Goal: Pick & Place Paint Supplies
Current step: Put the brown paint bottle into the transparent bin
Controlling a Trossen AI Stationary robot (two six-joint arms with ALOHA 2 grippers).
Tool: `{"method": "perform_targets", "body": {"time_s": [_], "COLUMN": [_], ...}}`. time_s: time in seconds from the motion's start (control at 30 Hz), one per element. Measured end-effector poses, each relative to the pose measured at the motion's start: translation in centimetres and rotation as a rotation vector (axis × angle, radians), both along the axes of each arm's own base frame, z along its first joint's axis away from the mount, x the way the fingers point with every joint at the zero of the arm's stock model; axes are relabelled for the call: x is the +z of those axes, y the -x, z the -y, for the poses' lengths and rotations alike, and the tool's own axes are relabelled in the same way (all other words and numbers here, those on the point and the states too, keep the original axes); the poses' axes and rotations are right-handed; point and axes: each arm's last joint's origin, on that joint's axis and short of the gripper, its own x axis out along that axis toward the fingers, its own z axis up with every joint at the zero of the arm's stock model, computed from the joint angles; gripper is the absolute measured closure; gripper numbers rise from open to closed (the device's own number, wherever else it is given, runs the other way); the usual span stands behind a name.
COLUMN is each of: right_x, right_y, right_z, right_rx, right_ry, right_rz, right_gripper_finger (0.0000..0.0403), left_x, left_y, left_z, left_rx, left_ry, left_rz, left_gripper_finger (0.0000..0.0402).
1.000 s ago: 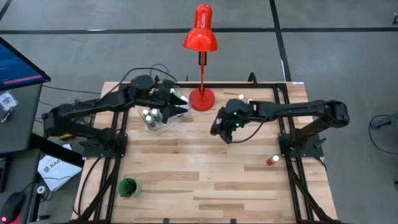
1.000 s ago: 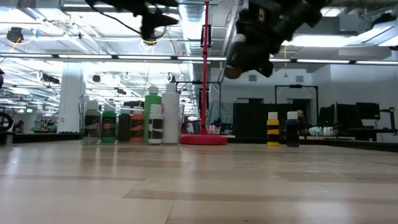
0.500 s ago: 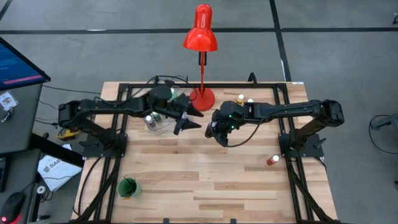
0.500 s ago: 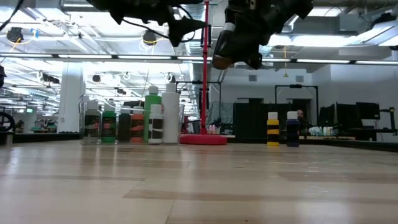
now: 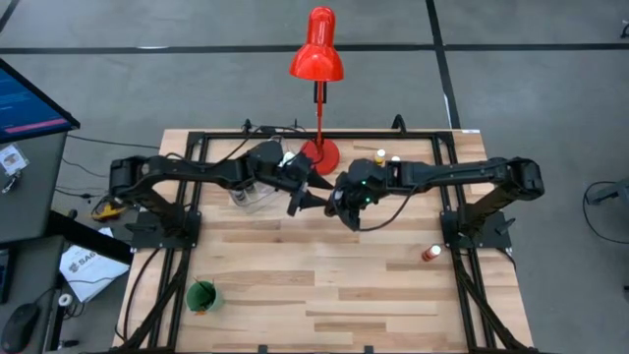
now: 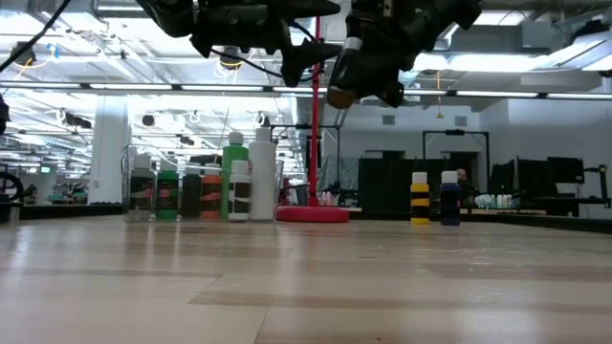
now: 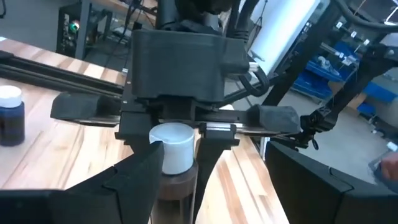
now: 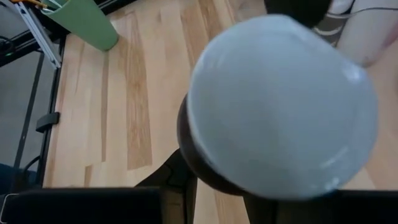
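Observation:
My right gripper point(image 5: 344, 208) hangs over the middle of the table, shut on a small brown paint bottle point(image 7: 174, 163) with a white cap point(image 8: 280, 106). My left gripper point(image 5: 316, 194) reaches level from the table's left and is open. Its fingers point(image 7: 127, 186) stand on either side of that bottle and do not touch it. Well above the tabletop in the low view, both grippers point(image 6: 320, 31) point(image 6: 349, 86) are close together. More paint bottles point(image 6: 206, 191) stand in a clear container point(image 5: 251, 194) at the back left. My right gripper pinches the bottle's brown body point(image 8: 198, 163) between its two fingers, below the white cap. The fingers slant down from the table's right. The bottle is lifted clear, high above the table, with its cap point(image 7: 173, 142) up.
A red desk lamp point(image 5: 316, 59) stands on its round base point(image 5: 319, 155) at the back centre. Two small bottles point(image 5: 387, 157) stand at the back right, and a red bottle point(image 5: 429, 254) near the right edge. A green cup point(image 5: 202, 295) sits at the near left.
My left gripper has left the clear container and gone toward the table's right, down and up to the right gripper, tipping from downward to nearly level. My right gripper has shifted a little toward the table's left with the bottle, then held still.

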Motion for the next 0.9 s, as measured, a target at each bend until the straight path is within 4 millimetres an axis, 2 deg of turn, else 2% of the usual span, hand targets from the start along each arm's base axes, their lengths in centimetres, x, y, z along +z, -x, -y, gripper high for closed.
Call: {"method": "perform_targets", "body": {"time_s": [0.27,0.53,0.9], "right_x": [-0.1,0.0,-0.1], "right_y": [0.1,0.0,0.0], "right_z": [0.0,-0.6,-1.0], "right_rx": [0.003,0.028,0.041], "right_ry": [0.004,0.010,0.006], "right_rz": [-0.010,-0.011,-0.012], "right_gripper_finger": [0.0317,0.0316,0.0316], "left_x": [-0.7,-0.8,-0.4], "left_y": [-0.7,-0.5,-0.3], "left_z": [-0.1,-1.0,-0.9], "left_rx": [0.001,0.046,0.034], "left_ry": [0.021,0.042,0.036], "left_rz": [0.008,-0.007,0.005], "left_gripper_finger": [0.0124,0.0124,0.0124]}}
